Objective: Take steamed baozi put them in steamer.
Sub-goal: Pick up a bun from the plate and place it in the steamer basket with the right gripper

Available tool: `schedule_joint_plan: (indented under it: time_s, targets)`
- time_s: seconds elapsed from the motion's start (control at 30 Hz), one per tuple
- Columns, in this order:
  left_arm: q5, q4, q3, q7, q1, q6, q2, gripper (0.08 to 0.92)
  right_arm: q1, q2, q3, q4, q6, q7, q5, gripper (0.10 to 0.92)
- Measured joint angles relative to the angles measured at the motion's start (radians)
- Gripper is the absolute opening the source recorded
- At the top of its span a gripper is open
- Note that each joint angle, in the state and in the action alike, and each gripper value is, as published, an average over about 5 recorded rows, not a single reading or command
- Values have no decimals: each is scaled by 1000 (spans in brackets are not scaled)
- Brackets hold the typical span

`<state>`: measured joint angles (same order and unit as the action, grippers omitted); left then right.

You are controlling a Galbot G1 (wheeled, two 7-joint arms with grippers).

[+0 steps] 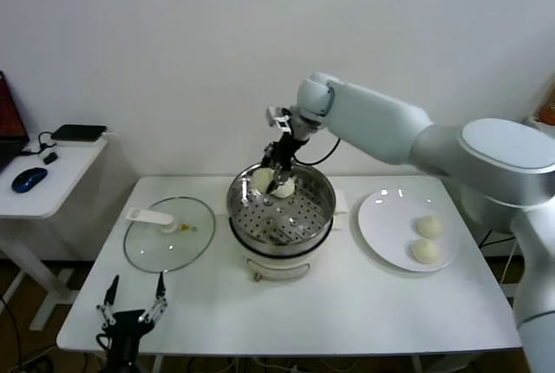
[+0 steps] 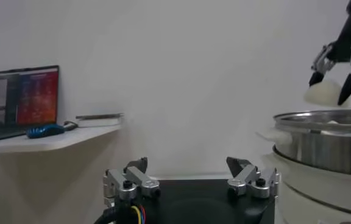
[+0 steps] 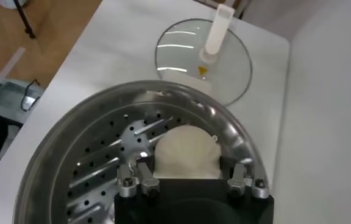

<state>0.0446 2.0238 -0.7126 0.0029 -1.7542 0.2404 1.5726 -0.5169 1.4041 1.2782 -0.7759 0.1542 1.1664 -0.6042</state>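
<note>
My right gripper (image 1: 279,173) is shut on one steamed baozi (image 1: 284,188), a smooth cream bun, just above the far side of the steamer (image 1: 279,232), a shiny steel pot with a perforated tray. In the right wrist view that baozi (image 3: 184,152) sits between the fingers (image 3: 142,173) over the holes. The left wrist view has the held baozi (image 2: 325,93) above the steamer's rim (image 2: 322,115). A second baozi (image 1: 262,179) lies inside at the back middle. Two more baozi (image 1: 428,226) (image 1: 425,251) rest on the white plate (image 1: 381,217). My left gripper (image 1: 134,297) waits open at the front left corner.
The glass lid (image 1: 169,232) with its white handle lies flat left of the steamer. A side table (image 1: 52,173) with a blue mouse and a laptop stands farther left. The white wall is close behind the steamer.
</note>
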Motion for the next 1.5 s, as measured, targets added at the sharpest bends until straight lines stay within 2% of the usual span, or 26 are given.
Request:
schedule_joint_plan:
  time_s: [1.0, 1.27, 1.5]
  targets:
    - [-5, -6, -1, -1, -10, 9, -9, 823, 112, 83, -30, 76, -25, -13, 75, 717]
    - [-6, -6, -1, -1, -10, 9, -9, 823, 117, 83, -32, 71, -31, -17, 81, 814]
    - [-6, -6, 0, -1, -11, 9, -8, 823, 92, 63, -25, 46, -43, -2, 70, 823]
